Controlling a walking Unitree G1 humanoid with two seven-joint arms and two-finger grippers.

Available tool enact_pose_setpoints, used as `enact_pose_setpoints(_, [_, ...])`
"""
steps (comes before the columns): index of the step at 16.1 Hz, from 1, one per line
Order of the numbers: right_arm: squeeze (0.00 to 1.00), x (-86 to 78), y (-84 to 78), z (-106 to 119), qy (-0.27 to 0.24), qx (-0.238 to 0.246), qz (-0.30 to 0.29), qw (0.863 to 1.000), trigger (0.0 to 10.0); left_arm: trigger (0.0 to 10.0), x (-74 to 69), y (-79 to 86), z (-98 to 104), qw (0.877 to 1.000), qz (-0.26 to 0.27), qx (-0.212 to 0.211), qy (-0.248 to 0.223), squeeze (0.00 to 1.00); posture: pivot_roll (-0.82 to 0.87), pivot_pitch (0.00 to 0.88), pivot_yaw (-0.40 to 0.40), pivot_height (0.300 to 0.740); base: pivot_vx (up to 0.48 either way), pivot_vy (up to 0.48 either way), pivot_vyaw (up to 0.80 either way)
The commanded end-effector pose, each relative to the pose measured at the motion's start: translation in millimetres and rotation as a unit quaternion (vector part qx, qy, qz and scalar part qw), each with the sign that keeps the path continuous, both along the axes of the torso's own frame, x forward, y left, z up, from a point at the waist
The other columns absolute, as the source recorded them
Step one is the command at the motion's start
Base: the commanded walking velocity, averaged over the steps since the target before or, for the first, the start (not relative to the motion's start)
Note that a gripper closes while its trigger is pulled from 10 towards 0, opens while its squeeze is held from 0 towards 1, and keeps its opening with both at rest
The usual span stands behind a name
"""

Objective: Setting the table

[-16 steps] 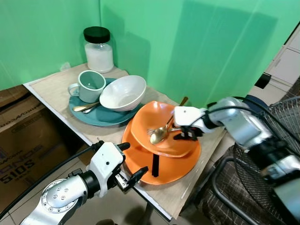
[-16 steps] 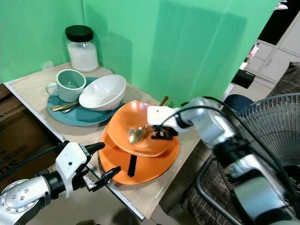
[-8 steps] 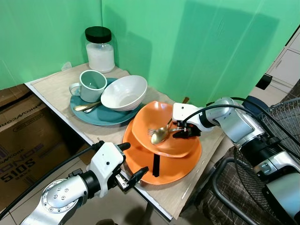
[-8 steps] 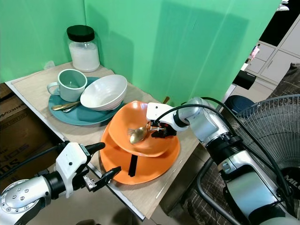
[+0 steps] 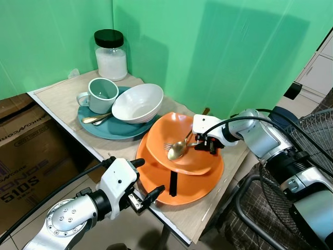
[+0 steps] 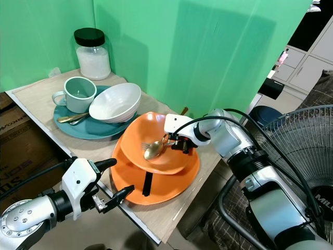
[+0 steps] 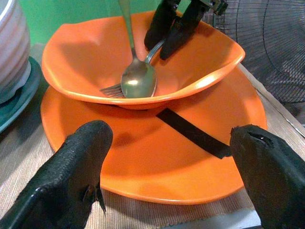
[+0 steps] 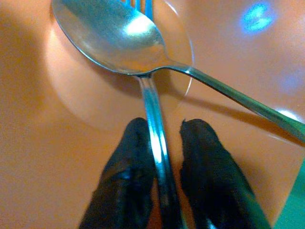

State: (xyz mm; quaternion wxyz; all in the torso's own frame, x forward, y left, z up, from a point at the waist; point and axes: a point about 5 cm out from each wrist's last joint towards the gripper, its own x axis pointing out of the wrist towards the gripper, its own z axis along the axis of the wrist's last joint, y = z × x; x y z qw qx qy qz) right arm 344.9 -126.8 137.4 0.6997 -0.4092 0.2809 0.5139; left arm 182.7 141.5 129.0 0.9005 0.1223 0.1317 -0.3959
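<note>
Left gripper [image 5: 141,183], fingers spread wide, is hovering at the table's near edge before the orange plate [image 5: 192,187]. In the orange bowl [image 5: 182,136] stacked on it, the right gripper [image 8: 164,188] is open around the fork [image 8: 151,102] handle beneath the spoon [image 5: 177,149]. Thin, stiff, slippery metal: probably best gripped mid-handle. A cardboard box [image 5: 26,156] bears partly legible print.

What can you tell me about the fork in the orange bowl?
The fork looks like shiny silver metal. It lies in the orange bowl, with its prongs tucked under the spoon, whose scoop rests on top of them. Its thin handle runs between the two black fingers of the right gripper, which are open around it. The bowl sits on an orange plate.
</note>
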Motion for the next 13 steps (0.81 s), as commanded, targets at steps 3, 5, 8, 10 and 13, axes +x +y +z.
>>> enact_pose_setpoints(3, [0.00,0.1,-1.0,1.4,0.000,-0.009,0.003,1.000,0.0,10.0,-1.7,-2.6,-0.3,1.000,-0.006,-0.002,0.000,0.00,0.11,0.000,-0.108,0.740,0.000,0.000,0.00])
enact_pose_setpoints(5, [0.00,-0.5,-1.9,1.1,0.002,-0.013,0.007,1.000,0.0,10.0,-1.8,-2.8,-0.5,1.000,-0.008,-0.002,0.001,0.00,0.11,0.000,-0.107,0.740,0.000,0.000,0.00])
enact_pose_setpoints(8, [0.00,-1.5,-2.8,0.1,0.004,-0.018,0.011,1.000,0.0,10.0,-1.5,-3.1,-0.5,1.000,-0.008,-0.003,0.001,0.00,0.11,0.000,-0.109,0.740,0.000,0.000,0.00])
enact_pose_setpoints(10, [0.00,-1.5,-3.1,0.5,0.003,-0.022,0.015,1.000,0.0,10.0,-1.5,-3.2,-0.5,1.000,-0.008,-0.003,0.000,0.00,0.11,0.000,-0.109,0.740,0.000,0.000,0.00])
enact_pose_setpoints(13, [0.00,-0.7,-3.8,3.1,-0.004,-0.026,0.024,0.999,0.0,10.0,-1.2,-3.2,-0.5,1.000,-0.008,-0.001,0.000,0.00,0.11,0.000,-0.107,0.740,0.000,0.000,0.00])
